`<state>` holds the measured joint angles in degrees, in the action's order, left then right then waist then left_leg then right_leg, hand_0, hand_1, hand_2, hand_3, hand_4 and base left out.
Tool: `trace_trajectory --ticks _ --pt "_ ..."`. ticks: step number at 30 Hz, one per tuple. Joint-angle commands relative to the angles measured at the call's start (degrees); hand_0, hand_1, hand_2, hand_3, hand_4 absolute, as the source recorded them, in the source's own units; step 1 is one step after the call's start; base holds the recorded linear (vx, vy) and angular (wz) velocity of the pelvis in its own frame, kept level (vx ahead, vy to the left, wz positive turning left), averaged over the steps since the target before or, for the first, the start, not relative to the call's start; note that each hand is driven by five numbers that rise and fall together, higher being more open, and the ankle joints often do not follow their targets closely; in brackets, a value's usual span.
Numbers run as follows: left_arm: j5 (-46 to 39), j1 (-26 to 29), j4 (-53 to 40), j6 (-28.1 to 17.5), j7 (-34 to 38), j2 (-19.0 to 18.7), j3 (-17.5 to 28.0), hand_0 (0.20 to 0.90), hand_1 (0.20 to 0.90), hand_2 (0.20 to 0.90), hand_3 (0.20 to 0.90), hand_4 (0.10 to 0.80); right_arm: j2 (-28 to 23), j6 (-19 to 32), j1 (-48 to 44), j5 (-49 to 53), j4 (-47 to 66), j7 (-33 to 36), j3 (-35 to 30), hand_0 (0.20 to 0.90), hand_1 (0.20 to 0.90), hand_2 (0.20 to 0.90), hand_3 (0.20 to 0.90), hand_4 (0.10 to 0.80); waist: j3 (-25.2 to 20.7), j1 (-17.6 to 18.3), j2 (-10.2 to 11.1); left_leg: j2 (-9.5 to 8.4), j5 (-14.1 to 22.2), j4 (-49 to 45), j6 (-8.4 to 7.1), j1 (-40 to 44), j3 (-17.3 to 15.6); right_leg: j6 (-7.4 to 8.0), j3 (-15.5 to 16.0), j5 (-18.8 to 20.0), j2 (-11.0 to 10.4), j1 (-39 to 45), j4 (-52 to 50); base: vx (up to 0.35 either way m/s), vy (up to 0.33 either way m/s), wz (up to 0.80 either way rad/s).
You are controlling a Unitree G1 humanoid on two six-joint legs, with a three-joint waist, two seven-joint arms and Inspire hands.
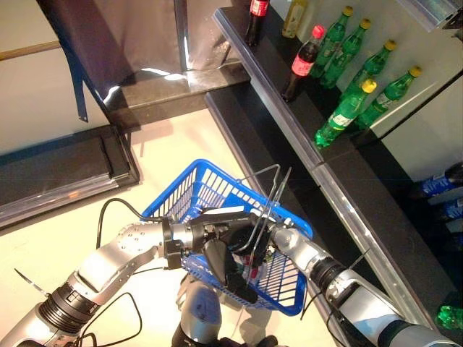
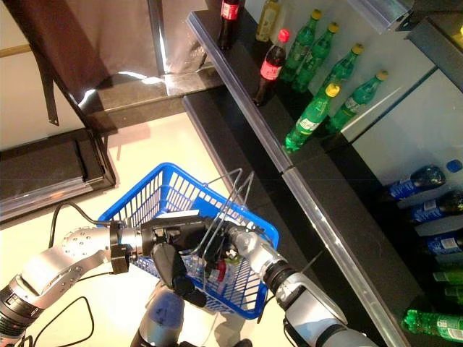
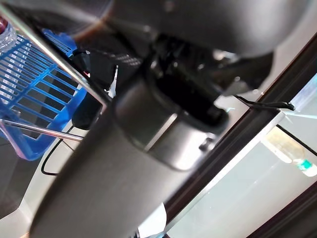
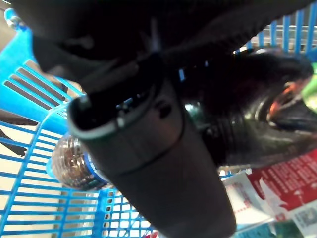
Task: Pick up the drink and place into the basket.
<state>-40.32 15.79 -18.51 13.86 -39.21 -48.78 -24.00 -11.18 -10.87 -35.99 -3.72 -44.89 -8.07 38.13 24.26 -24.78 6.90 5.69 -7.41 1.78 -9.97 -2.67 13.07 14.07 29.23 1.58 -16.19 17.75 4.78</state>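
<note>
A blue plastic basket (image 1: 194, 176) with wire handles (image 1: 269, 191) hangs over the pale floor. My left hand (image 1: 217, 235) is curled round the handles at the basket's near side. My right hand (image 1: 278, 235) reaches down inside the basket from the right. In the right wrist view its thumb (image 4: 148, 163) and fingers are spread wide and hold nothing, low against the basket's blue grid. A clear bottle (image 4: 74, 163) with a blue label lies on the basket floor beside it.
A black shelf (image 1: 289, 123) runs along the right. On it stand several green bottles (image 1: 347, 108) and a cola bottle (image 1: 300, 65). Lower shelves hold blue-labelled bottles (image 2: 412, 184). A dark platform (image 1: 65, 170) lies at the left.
</note>
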Motion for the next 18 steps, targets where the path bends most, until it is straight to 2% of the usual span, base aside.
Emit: trace_trajectory --ticks 1,7,10,18 --pt "-13.83 6.71 -17.56 -19.02 -2.14 21.07 2.07 0.3 0.3 0.3 0.2 0.1 5.32 4.4 3.6 5.53 -4.36 4.17 2.4 0.9 0.9 0.9 0.9 0.8 -23.19 0.73 -0.93 1.63 4.33 3.22 4.28 5.63 -7.95 -2.13 -2.36 4.38 -1.72 -5.8 -2.16 0.0 0.0 0.0" --pt "-10.78 3.39 -14.07 -20.26 1.54 21.21 6.3 0.3 0.3 0.3 0.2 0.1 3.77 3.03 8.82 6.36 7.81 7.29 0.21 0.9 0.9 0.9 0.9 0.8 -22.71 2.62 -1.34 2.02 4.36 3.22 4.24 5.87 -9.23 -2.1 -3.47 4.34 -1.91 -6.35 -2.35 -0.004 0.004 -0.01" --pt "-9.92 1.88 -11.47 -21.3 3.61 20.93 8.43 0.3 0.3 0.3 0.2 0.1 1.2 2.82 12.51 6.88 15.72 7.8 -0.81 0.9 0.9 0.9 0.9 0.8 -22.34 4.18 -1.53 2.49 4.48 3.22 4.09 6.12 -10.46 -2.02 -3.99 4.28 -2.18 -6.7 -2.52 -0.026 0.022 -0.12" --pt "-7.08 1.32 -7.55 -22.74 7.69 21.24 10.67 0.3 0.3 0.3 0.2 0.1 -2.02 3.37 16.04 6.65 24.01 7.33 -2.97 0.9 0.9 0.9 0.9 0.8 -22.06 6.84 -1.92 3.39 4.67 3.22 3.87 6.77 -12.56 -1.97 -5.3 3.94 -2.27 -6.95 -2.53 -0.022 0.012 -0.11"
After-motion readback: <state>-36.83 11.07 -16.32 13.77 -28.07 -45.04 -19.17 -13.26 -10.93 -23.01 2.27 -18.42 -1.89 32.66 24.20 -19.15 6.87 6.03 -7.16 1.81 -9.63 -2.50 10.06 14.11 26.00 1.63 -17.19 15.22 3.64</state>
